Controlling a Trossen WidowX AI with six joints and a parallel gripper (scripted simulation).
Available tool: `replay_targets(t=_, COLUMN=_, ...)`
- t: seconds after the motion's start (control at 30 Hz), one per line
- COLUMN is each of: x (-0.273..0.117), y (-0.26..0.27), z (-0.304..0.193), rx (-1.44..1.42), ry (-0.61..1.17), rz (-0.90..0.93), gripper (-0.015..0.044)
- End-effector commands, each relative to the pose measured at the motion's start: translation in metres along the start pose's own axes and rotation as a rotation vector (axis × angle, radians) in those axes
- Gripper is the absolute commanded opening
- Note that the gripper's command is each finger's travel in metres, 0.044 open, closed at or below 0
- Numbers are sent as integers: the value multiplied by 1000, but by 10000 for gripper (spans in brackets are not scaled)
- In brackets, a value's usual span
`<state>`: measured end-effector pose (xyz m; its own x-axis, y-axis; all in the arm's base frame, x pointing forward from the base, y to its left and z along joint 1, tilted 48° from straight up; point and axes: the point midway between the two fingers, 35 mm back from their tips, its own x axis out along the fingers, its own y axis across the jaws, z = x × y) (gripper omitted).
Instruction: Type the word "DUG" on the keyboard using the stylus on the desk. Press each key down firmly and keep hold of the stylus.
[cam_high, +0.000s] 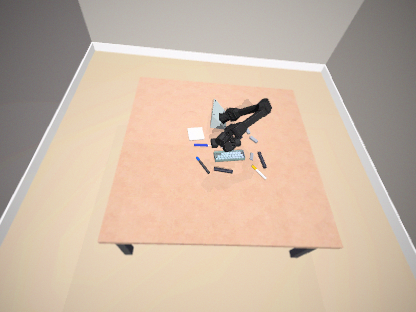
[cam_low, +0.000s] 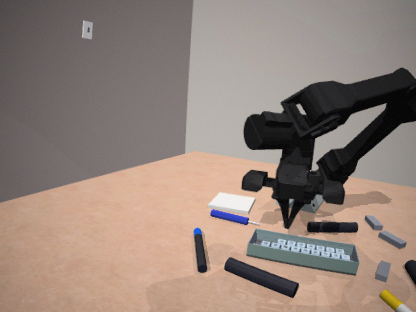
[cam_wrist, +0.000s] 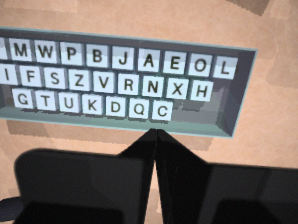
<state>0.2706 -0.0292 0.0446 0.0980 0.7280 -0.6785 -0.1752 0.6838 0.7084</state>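
The teal keyboard (cam_high: 229, 155) (cam_low: 300, 258) (cam_wrist: 200, 125) lies on the desk with pale lettered keys; D, U and G show in its near row in the wrist view. My gripper (cam_low: 287, 227) (cam_wrist: 155, 135) is shut with nothing between its fingertips. The tips are just outside the keyboard's long wall, close to the C key in the wrist view, and above the desk. A blue rod with a thin pale tip (cam_high: 201, 145) (cam_low: 229, 216) lies beside the keyboard, and a black pen with a blue end (cam_high: 203, 166) (cam_low: 200, 252) lies left of it. I cannot tell which is the stylus.
A black cylinder (cam_high: 223, 170) (cam_low: 260, 277) lies in front of the keyboard, another (cam_low: 332, 227) behind it. A yellow and white marker (cam_high: 259, 172) (cam_low: 392, 300) and grey blocks (cam_low: 383, 271) lie right. A white pad (cam_high: 196, 134) (cam_low: 232, 202) and a pale upright panel (cam_high: 216, 115) stand farther back.
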Motion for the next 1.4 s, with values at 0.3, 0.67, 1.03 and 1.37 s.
replay_targets(t=0.3, x=1, y=77, z=-2, rx=0, ry=3, rz=3, gripper=0)
replay_targets(t=0.67, x=1, y=77, z=-2, rx=0, ry=3, rz=3, gripper=0)
replay_targets(t=1.03, x=-59, y=76, z=-2, rx=2, ry=4, rz=1, gripper=0)
replay_targets(t=1.37, x=-53, y=76, z=-3, rx=8, ry=6, rz=5, gripper=0)
